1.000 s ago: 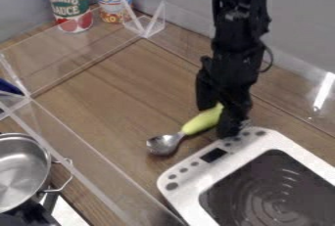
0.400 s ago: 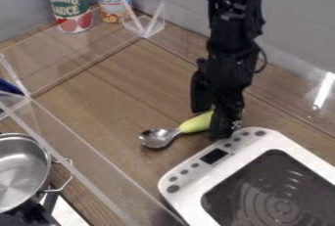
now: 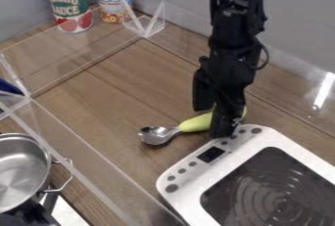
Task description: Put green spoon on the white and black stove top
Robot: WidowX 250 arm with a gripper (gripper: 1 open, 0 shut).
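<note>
Lying on the wooden counter [image 3: 118, 98], the green spoon [image 3: 183, 128] sits between the spread-apart gripper [image 3: 217, 120] jaws.

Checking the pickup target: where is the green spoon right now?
The green spoon lies on the wooden table, lower centre of the camera view, just left of the stove top, handle between the open gripper fingers.
</note>
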